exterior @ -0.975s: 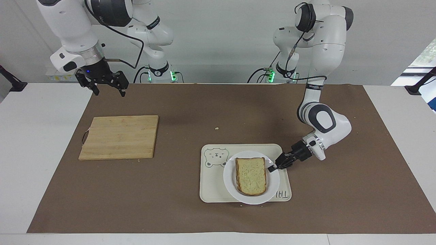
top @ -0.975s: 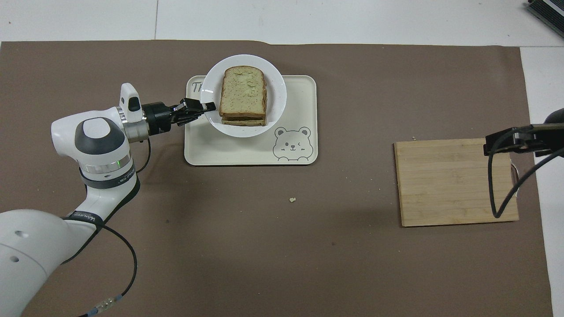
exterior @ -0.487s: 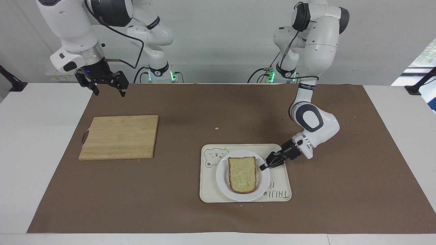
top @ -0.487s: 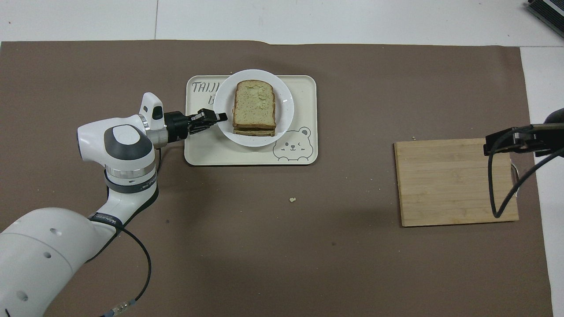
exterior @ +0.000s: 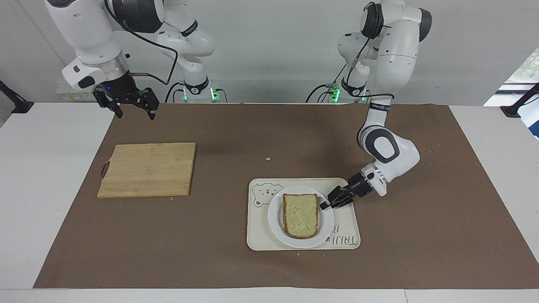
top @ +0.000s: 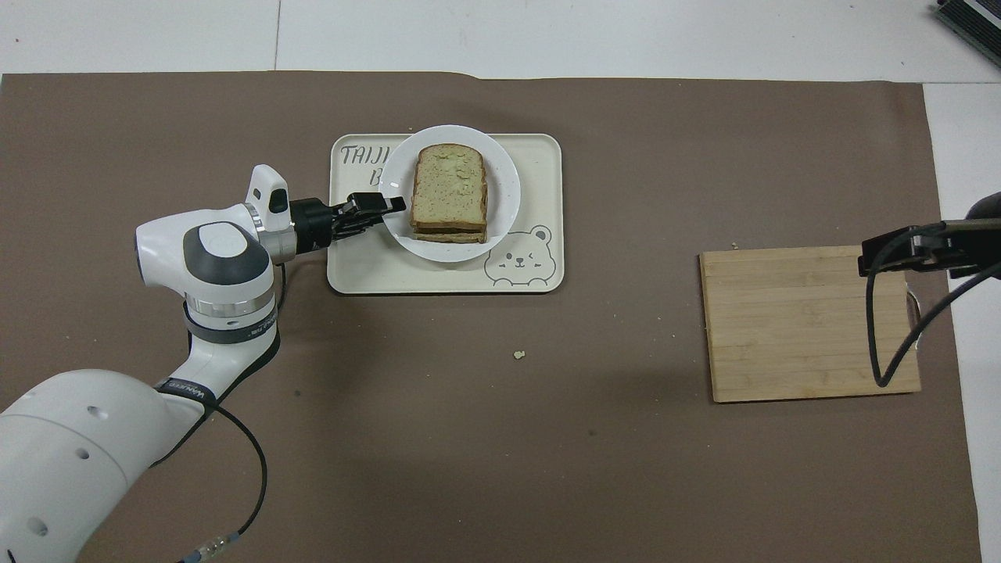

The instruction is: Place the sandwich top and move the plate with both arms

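The desk point(exterior: 50, 176) is white and nearly all of it lies under a brown paper mat point(exterior: 236, 269). Two white arms stand at the robots' end. The left arm point(exterior: 391, 84) bends down low toward the food; the right arm point(exterior: 90, 38) waits, raised over the mat's corner at its own end of the desk.

A wooden cutting board point(exterior: 147, 169) lies flat on the mat toward the right arm's end. Toward the left arm's end sits a cream tray point(exterior: 346, 233) with a bear printed in one corner and lettering along an edge. On the tray rests the plate point(exterior: 276, 219), small, round and white, its rim just reaching the tray's edge farthest from the robots. On the plate lies the sandwich top point(exterior: 300, 214), a pale greenish-yellow slice with a brown crust, stacked on a second slice whose edge shows underneath in the overhead view.

The left gripper point(exterior: 326, 204) lies low and slanting down at the plate's rim, on the side toward the left arm's end, its tips over the rim and just beside the bread. Whether its fingers pinch the rim or stand loose about it I cannot tell.

The right gripper point(exterior: 134, 112) hangs in the air, its fingers point(exterior: 150, 110) spread wide, holding nothing.

A small crumb point(exterior: 268, 158) lies on the mat, nearer to the robots than the tray.
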